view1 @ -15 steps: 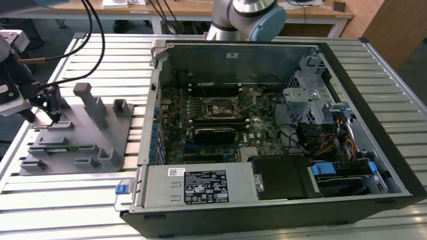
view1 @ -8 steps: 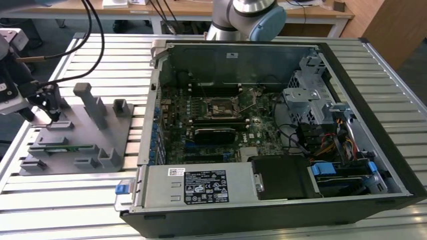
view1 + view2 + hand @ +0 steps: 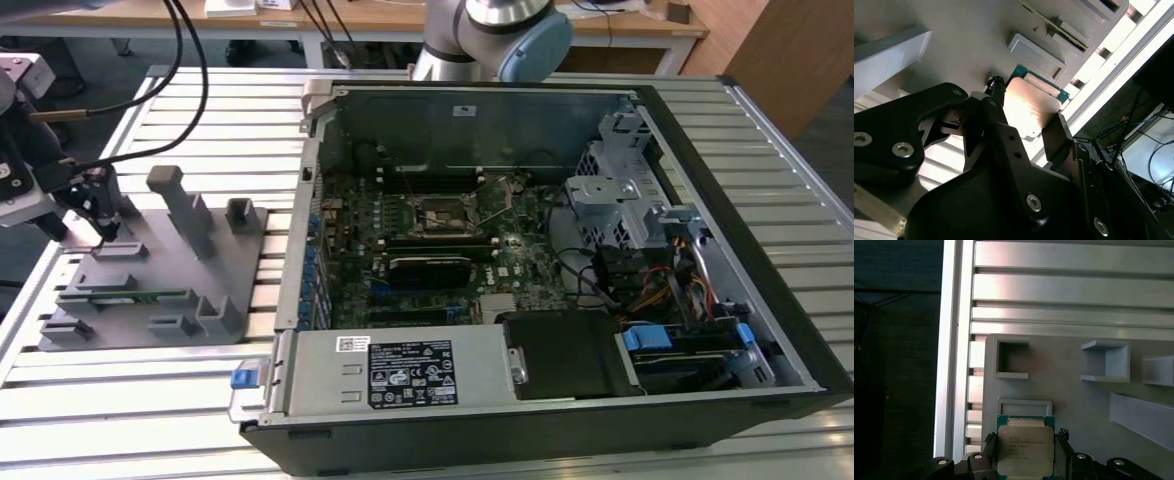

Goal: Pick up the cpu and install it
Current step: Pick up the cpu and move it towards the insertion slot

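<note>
The cpu (image 3: 1025, 450), a flat square chip with a shiny silver top and a green rim, sits between my gripper's (image 3: 1025, 441) two black fingers (image 3: 989, 444) in both wrist views. The fingers press on two opposite edges of the cpu (image 3: 1029, 107), so my gripper (image 3: 1026, 117) is shut on it, just above the grey fixture plate (image 3: 1079, 410). In the exterior view my gripper (image 3: 104, 228) hangs over the far-left part of that plate (image 3: 160, 270), far to the exterior view's left of the open computer case. The dark square socket (image 3: 447, 215) lies on the motherboard inside the case.
A shallow rectangular recess (image 3: 1024, 406) in the plate lies right beside the cpu. Grey upright holders (image 3: 180, 205) stand on the plate, and a green memory stick (image 3: 127, 296) lies in one slot. The case walls (image 3: 300, 200), drive cage (image 3: 614, 190) and cables (image 3: 654, 280) surround the motherboard.
</note>
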### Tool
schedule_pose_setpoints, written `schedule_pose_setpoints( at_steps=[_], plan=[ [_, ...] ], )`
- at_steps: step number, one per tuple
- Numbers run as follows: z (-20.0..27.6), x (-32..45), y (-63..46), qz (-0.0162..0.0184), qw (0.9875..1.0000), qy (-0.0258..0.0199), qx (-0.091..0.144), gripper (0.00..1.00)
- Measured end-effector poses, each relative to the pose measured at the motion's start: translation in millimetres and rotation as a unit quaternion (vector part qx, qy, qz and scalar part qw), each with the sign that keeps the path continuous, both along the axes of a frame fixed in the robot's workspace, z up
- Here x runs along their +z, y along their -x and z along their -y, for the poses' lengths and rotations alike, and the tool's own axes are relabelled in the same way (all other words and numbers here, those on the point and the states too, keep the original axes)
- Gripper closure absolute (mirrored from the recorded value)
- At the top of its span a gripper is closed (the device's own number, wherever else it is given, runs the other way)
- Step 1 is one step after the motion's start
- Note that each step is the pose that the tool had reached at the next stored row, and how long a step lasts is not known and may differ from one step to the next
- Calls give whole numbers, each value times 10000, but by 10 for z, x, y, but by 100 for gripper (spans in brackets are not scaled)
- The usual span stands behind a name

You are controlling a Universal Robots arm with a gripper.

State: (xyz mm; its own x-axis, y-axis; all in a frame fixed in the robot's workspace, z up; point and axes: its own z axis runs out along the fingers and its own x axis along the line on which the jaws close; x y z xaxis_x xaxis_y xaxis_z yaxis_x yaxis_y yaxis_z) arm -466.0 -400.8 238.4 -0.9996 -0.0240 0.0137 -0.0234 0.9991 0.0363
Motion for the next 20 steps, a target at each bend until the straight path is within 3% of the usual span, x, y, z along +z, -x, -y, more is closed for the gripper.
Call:
schedule_pose_setpoints(
  at_steps=[20],
  plan=[
    [-2, 67, 1, 2, 10000, 0, 0, 46]
  ],
)
